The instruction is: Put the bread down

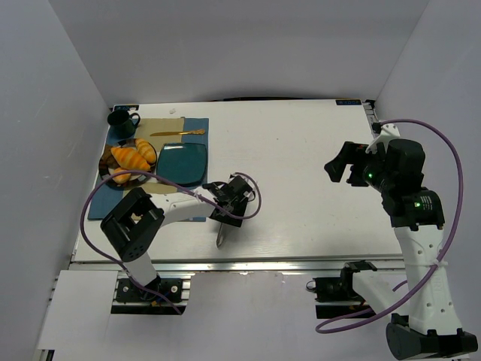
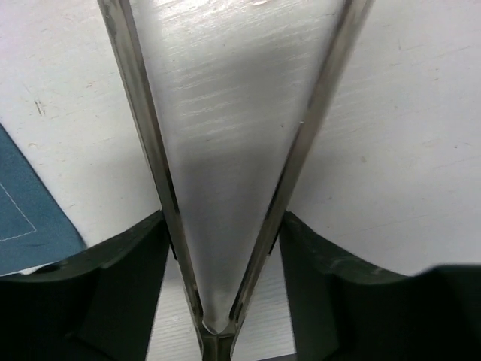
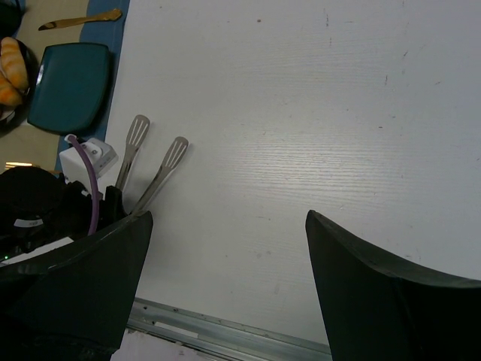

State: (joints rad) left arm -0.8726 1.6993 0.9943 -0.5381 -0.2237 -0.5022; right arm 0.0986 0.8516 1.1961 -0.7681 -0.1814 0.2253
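Observation:
Several golden-orange bread rolls (image 1: 131, 157) lie in a dark bowl at the far left, also at the left edge of the right wrist view (image 3: 9, 64). A teal plate (image 1: 183, 162) sits beside them, bare (image 3: 68, 86). My left gripper (image 1: 230, 204) is closing on silver tongs (image 1: 222, 238) to the right of the plate. In the left wrist view the fingers (image 2: 301, 248) press both tong arms (image 2: 150, 135) near the hinge, and the tongs spread open. Their slotted tips (image 3: 174, 153) hold nothing. My right gripper (image 1: 340, 170) is open and empty over the right side (image 3: 225, 289).
A teal mug (image 1: 120, 120) and a gold knife (image 1: 177, 133) lie behind the plate on a tan mat. A blue placemat (image 1: 197, 128) lies under the plate. White walls enclose the table. A metal rail (image 3: 225, 335) runs along the near edge.

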